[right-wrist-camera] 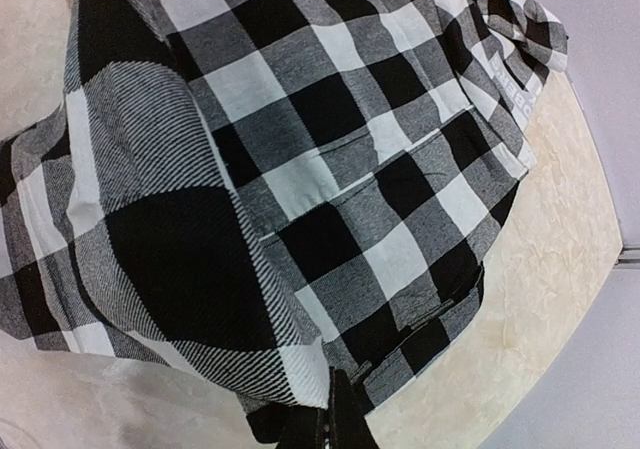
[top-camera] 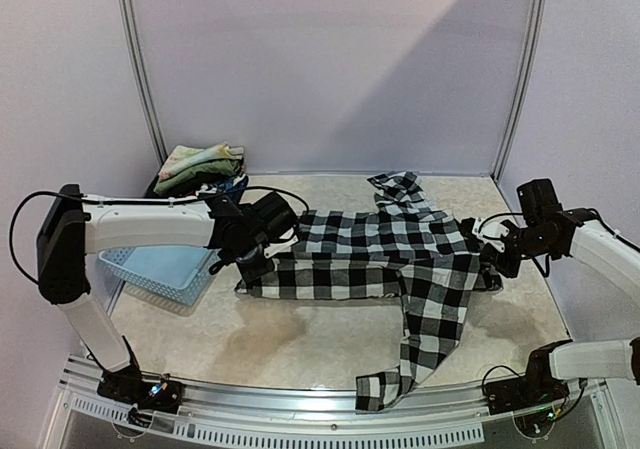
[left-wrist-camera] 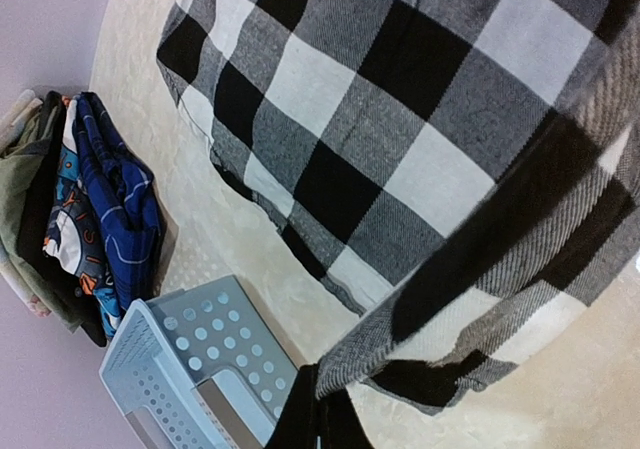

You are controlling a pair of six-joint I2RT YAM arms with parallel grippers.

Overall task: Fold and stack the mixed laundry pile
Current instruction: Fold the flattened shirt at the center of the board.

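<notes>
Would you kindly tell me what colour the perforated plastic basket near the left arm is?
Light blue; the basket shows best in the left wrist view.

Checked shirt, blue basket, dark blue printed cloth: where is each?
checked shirt [top-camera: 370,254]: top view, its body.
light blue basket [left-wrist-camera: 190,354]: left wrist view, perforated wall.
dark blue printed piece [left-wrist-camera: 115,199]: left wrist view, folded side.

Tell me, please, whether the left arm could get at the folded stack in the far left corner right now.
Probably not yet: its pincer is shut on the checked shirt. Once it lets go, the stack lies just beyond, seemingly unobstructed.
</notes>
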